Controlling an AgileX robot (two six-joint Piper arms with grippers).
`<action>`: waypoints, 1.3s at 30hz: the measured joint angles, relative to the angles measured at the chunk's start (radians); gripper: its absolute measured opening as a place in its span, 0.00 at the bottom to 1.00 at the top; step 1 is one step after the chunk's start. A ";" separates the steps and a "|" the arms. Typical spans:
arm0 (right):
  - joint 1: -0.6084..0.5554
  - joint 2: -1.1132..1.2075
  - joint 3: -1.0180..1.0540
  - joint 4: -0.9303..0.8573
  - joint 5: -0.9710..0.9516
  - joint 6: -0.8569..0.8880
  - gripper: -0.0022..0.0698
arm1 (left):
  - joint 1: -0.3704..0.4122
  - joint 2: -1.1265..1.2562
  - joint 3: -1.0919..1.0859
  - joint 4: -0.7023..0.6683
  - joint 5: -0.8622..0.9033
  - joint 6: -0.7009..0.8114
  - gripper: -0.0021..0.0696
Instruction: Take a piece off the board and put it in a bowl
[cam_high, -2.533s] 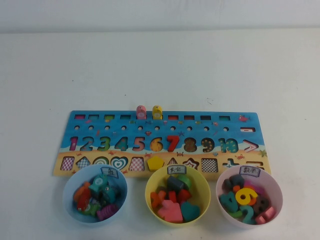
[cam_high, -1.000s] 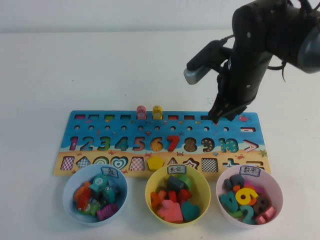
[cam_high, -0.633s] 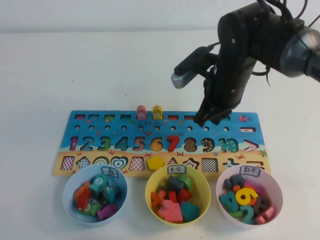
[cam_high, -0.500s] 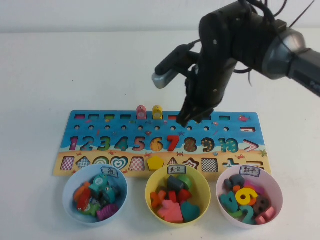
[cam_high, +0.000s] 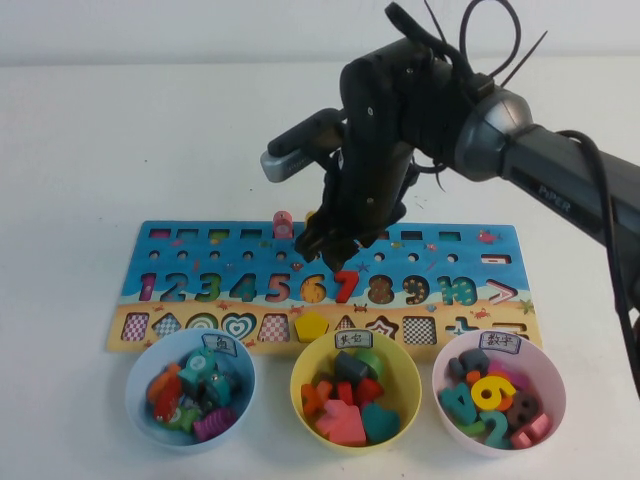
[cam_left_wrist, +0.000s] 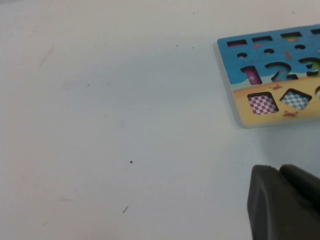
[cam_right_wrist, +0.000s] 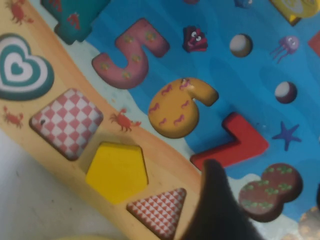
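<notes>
The red 7 (cam_high: 345, 285) lies in its slot on the board (cam_high: 200, 250), between the orange 6 (cam_high: 313, 289) and the brown 8. My right gripper (cam_high: 330, 252) hangs open just above the board's blue part, over the 6 and 7. In the right wrist view the red 7 (cam_right_wrist: 235, 142) lies beside one dark fingertip (cam_right_wrist: 214, 200), and the gripper (cam_right_wrist: 265, 181) is apart from it. The lilac-pink bowl (cam_high: 545, 372), holding several numerals, stands at the front right. My left gripper (cam_left_wrist: 285, 200) is shut and empty over bare table off the board's left end (cam_left_wrist: 240, 107).
A yellow bowl (cam_high: 303, 372) and a light blue bowl (cam_high: 140, 372), both holding pieces, stand in front of the board. A pink peg figure (cam_high: 283, 224) stands on the board's back row. The yellow pentagon (cam_right_wrist: 117, 172) sits below the 6 (cam_right_wrist: 177, 107).
The right arm has come in from the right and swept left along the board's back edge, lowering over the 6 and 7. It now hides the yellow peg figure.
</notes>
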 joint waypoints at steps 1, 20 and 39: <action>0.000 0.002 0.000 0.000 0.000 0.018 0.55 | 0.000 0.000 0.000 0.000 0.000 0.000 0.02; 0.000 0.064 -0.006 0.026 0.000 -0.040 0.59 | 0.000 0.000 0.000 0.000 0.000 0.000 0.02; -0.016 0.064 -0.006 0.056 0.000 -0.615 0.59 | 0.000 0.000 0.000 0.001 0.000 0.000 0.02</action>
